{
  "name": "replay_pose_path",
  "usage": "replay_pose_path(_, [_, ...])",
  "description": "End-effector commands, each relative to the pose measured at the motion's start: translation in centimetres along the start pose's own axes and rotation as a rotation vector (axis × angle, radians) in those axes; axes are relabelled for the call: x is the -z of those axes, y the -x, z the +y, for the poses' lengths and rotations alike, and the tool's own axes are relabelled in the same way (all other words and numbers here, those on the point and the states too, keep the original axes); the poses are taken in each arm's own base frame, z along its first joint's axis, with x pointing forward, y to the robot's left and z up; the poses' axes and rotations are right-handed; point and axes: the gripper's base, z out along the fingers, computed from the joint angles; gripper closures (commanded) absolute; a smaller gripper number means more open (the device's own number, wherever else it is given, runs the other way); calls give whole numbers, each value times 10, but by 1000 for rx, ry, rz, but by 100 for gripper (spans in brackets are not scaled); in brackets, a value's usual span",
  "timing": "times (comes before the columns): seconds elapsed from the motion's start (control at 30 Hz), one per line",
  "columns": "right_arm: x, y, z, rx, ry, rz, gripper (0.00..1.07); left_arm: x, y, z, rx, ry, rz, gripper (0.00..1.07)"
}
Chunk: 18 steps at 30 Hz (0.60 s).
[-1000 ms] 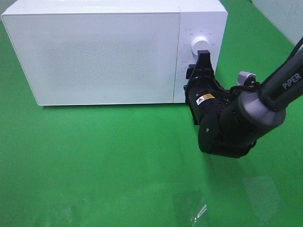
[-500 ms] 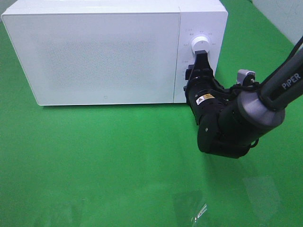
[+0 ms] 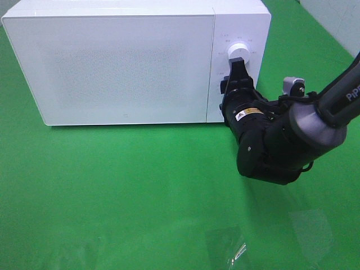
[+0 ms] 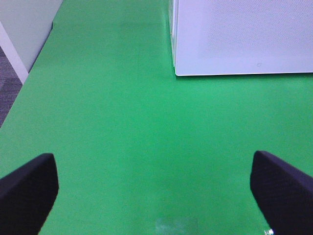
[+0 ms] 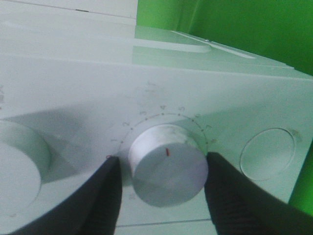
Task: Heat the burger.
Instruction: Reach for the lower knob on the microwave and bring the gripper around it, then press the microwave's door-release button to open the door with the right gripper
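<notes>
Right gripper (image 5: 161,165) astride timer knob (image 5: 167,171)

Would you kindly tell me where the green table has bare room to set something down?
Bare: the wide green table stretch before the microwave door, left of the right gripper. Crowded: at the control panel, where that gripper straddles the numbered knob.

microwave (image 3: 124,62): sitting at the back of the surface (image 3: 112,197)
dial (image 3: 238,52): sitting on the microwave's right panel
right end effector (image 5: 162,176): standing before the dial, flanking it
</notes>
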Motion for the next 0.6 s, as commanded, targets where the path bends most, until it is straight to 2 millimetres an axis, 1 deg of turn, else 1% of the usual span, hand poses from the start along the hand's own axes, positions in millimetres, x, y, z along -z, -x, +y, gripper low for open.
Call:
replay_pose_path(0.03, [5, 11, 23, 48, 152, -48, 50, 2, -2, 0, 7, 7, -14, 7])
replay_pose_path(0.07, [5, 11, 23, 48, 152, -48, 50, 2, -2, 0, 7, 7, -14, 7])
replay_pose_path(0.1, [8, 11, 23, 81, 156, -25, 46, 2, -2, 0, 7, 7, -14, 7])
replay_pose_path(0.13, [8, 11, 23, 81, 156, -25, 46, 2, -2, 0, 7, 7, -14, 7])
replay_pose_path(0.17, [12, 11, 23, 116, 154, 2, 43, 2, -2, 0, 7, 7, -14, 7])
replay_pose_path(0.2, [12, 11, 23, 116, 154, 2, 43, 2, -2, 0, 7, 7, -14, 7])
replay_pose_path(0.23, [15, 12, 24, 150, 134, 27, 40, 2, -2, 0, 7, 7, -14, 7])
replay_pose_path(0.27, [15, 12, 24, 150, 134, 27, 40, 2, -2, 0, 7, 7, -14, 7])
replay_pose_path(0.3, [19, 13, 25, 186, 96, 49, 38, 2, -2, 0, 7, 7, -14, 7])
replay_pose_path(0.33, [19, 13, 25, 186, 96, 49, 38, 2, -2, 0, 7, 7, -14, 7])
replay_pose_path(0.37, [23, 15, 25, 239, 55, 76, 38, 2, -2, 0, 7, 7, -14, 7])
replay_pose_path(0.4, [23, 15, 25, 239, 55, 76, 38, 2, -2, 0, 7, 7, -14, 7])
replay_pose_path(0.47, [33, 20, 29, 368, 9, 118, 38, 2, -2, 0, 7, 7, -14, 7])
replay_pose_path(0.5, [33, 20, 29, 368, 9, 118, 38, 2, -2, 0, 7, 7, -14, 7])
replay_pose_path(0.53, [37, 22, 32, 435, -12, 146, 38, 2, -2, 0, 7, 7, -14, 7])
replay_pose_path(0.57, [37, 22, 32, 435, -12, 146, 38, 2, -2, 0, 7, 7, -14, 7])
replay_pose_path(0.6, [40, 22, 33, 477, -26, 165, 38, 2, -2, 0, 7, 7, -14, 7])
